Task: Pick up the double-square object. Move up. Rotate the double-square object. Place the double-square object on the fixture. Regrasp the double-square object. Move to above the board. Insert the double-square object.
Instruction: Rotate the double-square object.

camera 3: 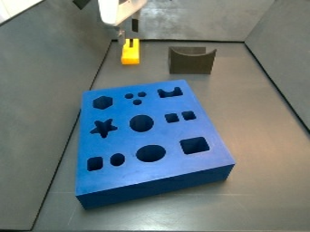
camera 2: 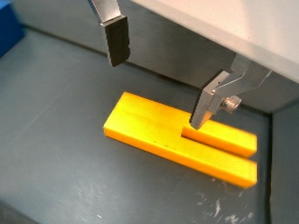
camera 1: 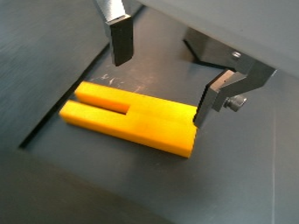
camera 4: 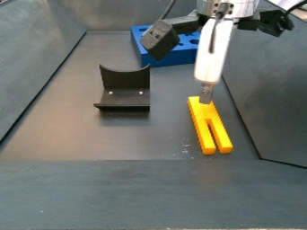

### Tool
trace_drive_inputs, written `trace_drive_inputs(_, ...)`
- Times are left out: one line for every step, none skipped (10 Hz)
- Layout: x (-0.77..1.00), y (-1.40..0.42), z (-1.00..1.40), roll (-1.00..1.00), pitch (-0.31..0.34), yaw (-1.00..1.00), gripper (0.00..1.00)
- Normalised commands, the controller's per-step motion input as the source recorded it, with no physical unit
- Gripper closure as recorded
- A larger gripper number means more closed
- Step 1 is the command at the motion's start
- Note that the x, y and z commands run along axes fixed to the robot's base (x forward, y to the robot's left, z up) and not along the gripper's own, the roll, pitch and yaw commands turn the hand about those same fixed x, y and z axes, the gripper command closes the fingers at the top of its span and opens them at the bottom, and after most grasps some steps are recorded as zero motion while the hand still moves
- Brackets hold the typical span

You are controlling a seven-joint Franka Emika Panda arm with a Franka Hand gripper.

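Observation:
The double-square object [camera 1: 131,116] [camera 2: 181,138] is a yellow-orange block with a lengthwise slot, lying flat on the dark floor near a wall [camera 3: 129,52] [camera 4: 209,123]. My gripper [camera 1: 163,83] [camera 2: 158,83] hangs just above it, open, one finger [camera 1: 119,42] off to the block's side and the other finger [camera 1: 212,101] over its edge. Nothing is held between the pads. The dark grey fixture [camera 3: 190,60] [camera 4: 121,89] stands apart from the block. The blue board [camera 3: 148,141] with shaped holes lies further off; in a side view only its corner [camera 4: 171,47] shows behind the arm.
Grey walls enclose the floor on all sides [camera 3: 49,54]. The block lies close to one side wall [camera 4: 270,99]. A strip of the blue board [camera 2: 10,26] shows at the picture's edge in a wrist view.

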Motion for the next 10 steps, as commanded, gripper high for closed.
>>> trace_drive_inputs(0.04, 0.00, -0.03, 0.00, -0.012, 1.00, 0.00)
trace_drive_inputs(0.04, 0.00, -0.03, 0.00, -0.013, 1.00, 0.00)
trace_drive_inputs(0.04, 0.00, -0.03, 0.00, -0.013, 1.00, 0.00)
trace_drive_inputs(0.04, 0.00, -0.03, 0.00, -0.014, 1.00, 0.00)
trace_drive_inputs(0.04, 0.00, -0.03, 0.00, -0.014, 1.00, 0.00)
trace_drive_inputs(0.04, 0.00, -0.03, 0.00, -0.015, 1.00, 0.00)
trace_drive_inputs(0.04, 0.00, -0.03, 0.00, -0.016, 1.00, 0.00)
trace_drive_inputs(0.04, 0.00, -0.03, 0.00, -0.016, 1.00, 0.00)
trace_drive_inputs(0.04, 0.00, -0.03, 0.00, -0.017, 1.00, 0.00)
trace_drive_inputs(0.04, 0.00, -0.03, 0.00, -0.018, 1.00, 0.00)
